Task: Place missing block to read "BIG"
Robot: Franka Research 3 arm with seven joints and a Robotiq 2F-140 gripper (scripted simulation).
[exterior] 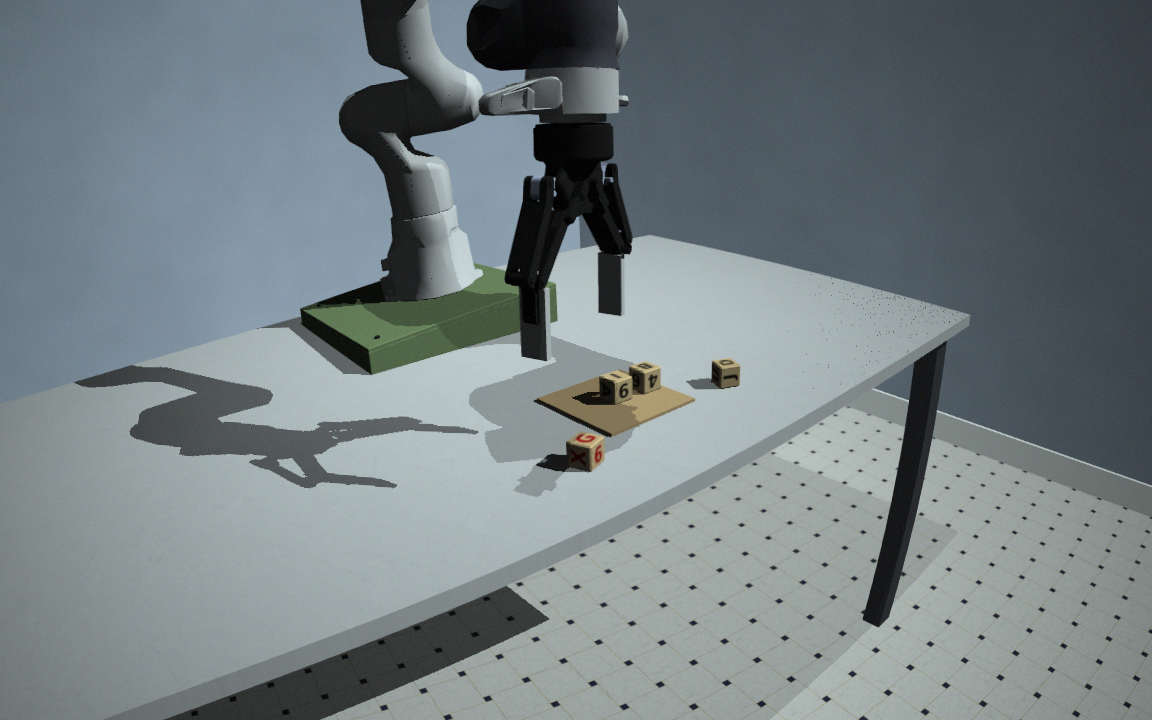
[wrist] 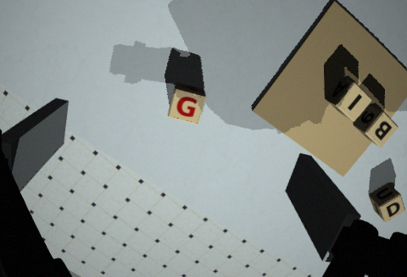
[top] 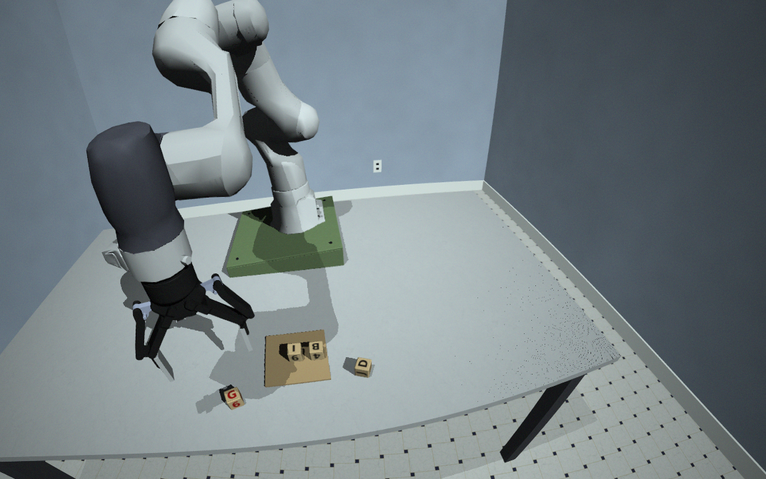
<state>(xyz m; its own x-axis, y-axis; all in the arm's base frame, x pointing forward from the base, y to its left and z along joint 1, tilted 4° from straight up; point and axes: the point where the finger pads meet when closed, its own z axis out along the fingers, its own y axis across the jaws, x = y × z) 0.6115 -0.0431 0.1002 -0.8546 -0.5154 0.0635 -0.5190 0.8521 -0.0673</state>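
The hand (top: 210,363) (exterior: 573,337) (wrist: 182,149) is wide open, holding nothing. Below it, the G block (top: 233,397) (exterior: 584,452) (wrist: 186,106) looks light and stiff; pinch opposite side faces squarely, then turn it about half round. Further right lies the mat (top: 278,375) (exterior: 643,414) (wrist: 297,112).
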